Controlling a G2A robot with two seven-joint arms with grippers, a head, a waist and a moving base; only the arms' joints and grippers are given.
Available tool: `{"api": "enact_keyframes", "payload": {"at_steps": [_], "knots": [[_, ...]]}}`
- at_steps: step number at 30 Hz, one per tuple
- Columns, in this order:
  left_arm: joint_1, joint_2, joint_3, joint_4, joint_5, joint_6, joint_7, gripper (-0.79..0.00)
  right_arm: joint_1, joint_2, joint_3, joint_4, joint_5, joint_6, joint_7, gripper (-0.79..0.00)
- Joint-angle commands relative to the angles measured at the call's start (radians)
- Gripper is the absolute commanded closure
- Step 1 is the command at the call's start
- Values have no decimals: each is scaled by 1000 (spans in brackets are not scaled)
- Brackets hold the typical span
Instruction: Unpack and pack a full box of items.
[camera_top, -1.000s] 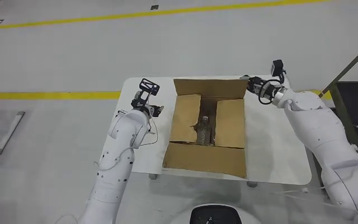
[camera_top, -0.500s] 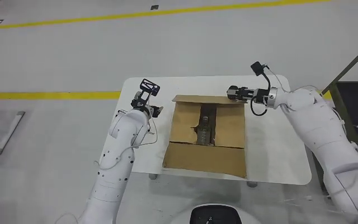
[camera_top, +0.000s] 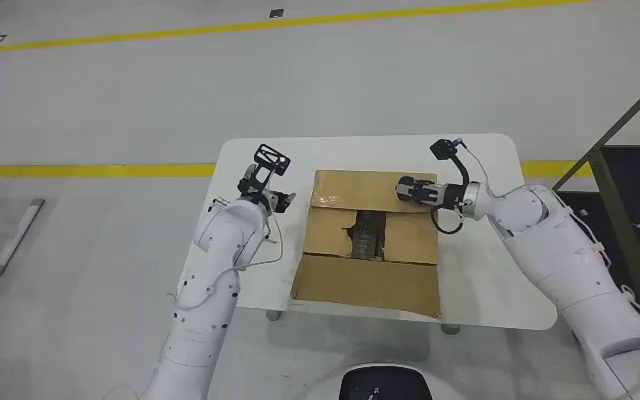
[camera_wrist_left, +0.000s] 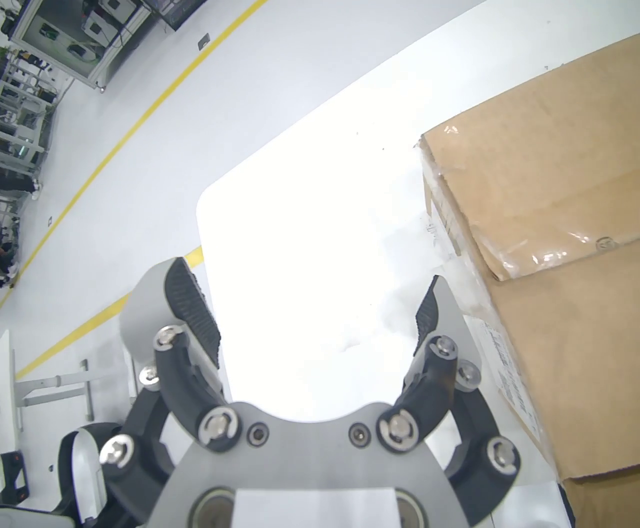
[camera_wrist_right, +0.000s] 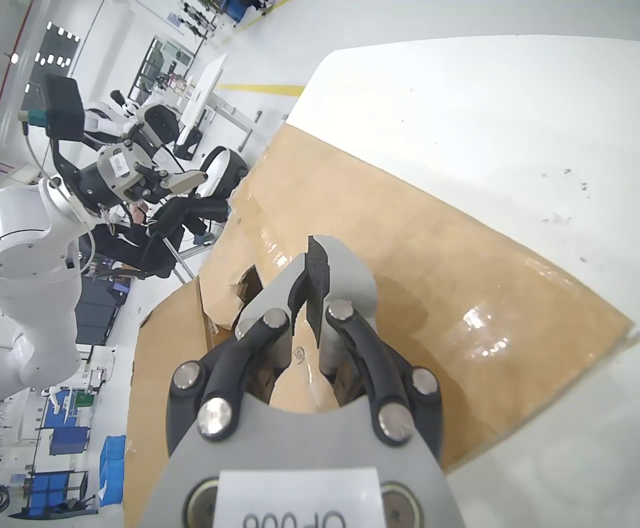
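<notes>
The cardboard box (camera_top: 330, 235) stands in the middle of the white table (camera_top: 480, 270). Its far flap (camera_top: 360, 188) lies folded down over the top, and the near flap (camera_top: 365, 285) hangs outward. A bottle (camera_top: 367, 232) shows through the gap between the side flaps. My right gripper (camera_top: 403, 188) is shut and rests on the far flap (camera_wrist_right: 450, 280), with nothing seen between its fingers (camera_wrist_right: 315, 270). My left gripper (camera_wrist_left: 310, 285) is open above bare table beside the box's left wall (camera_wrist_left: 550, 200). The right wrist view has it (camera_wrist_right: 195, 177) beyond the box.
A strip of bare table (camera_top: 500, 220) runs to the right of the box, and a similar one (camera_wrist_left: 310, 200) to its left. A dark metal frame (camera_top: 612, 160) stands off the table's right end. Yellow lines (camera_top: 100, 170) mark the floor.
My right gripper has swung in from the box's far right corner toward the middle, and the far flap, upright before, now lies folded over the opening. The left arm barely shifted.
</notes>
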Motion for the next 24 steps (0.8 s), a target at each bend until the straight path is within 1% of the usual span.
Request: {"api": "enact_keyframes", "payload": {"at_steps": [1, 2, 3, 4, 5, 6, 8, 11, 14, 18, 20, 24], "knots": [[22, 8, -15, -32, 9, -62, 16, -785, -20, 4, 8, -31, -2, 14, -4, 0], [36, 12, -25, -50, 10, -88, 22, -785, -29, 7, 12, -45, -5, 21, -4, 0], [50, 16, -39, -70, 0, -121, 31, -431, -38, 9, 16, -57, -5, 29, -5, 0], [66, 22, -53, -95, 5, -159, 39, -342, -45, 10, 20, -66, -5, 40, -8, 0], [83, 28, -68, -119, 13, -193, 44, -74, -52, 12, 23, -77, -6, 48, -11, 0], [102, 35, -84, -150, 44, -226, 52, 0, -59, 13, 26, -87, -4, 55, -12, 0], [147, 48, -113, -199, 95, -289, 69, 0, -69, 16, 32, -105, -5, 65, -12, 0], [220, 65, -174, -261, 94, -366, 107, 0, -83, 20, 37, -131, -3, 75, -8, 0], [289, 80, -223, -303, 80, -469, 115, 0, -95, 22, 40, -151, -4, 83, -4, 0], [357, 96, -277, -363, 69, -566, 135, 0, -107, 25, 42, -167, -4, 91, -8, 0], [387, 102, -302, -373, 69, -597, 141, 0, -113, 26, 43, -172, 1, 97, -13, 0], [429, 113, -338, -379, 13, -678, 155, 0, -120, 27, 42, -182, 0, 102, -13, 0]]}}
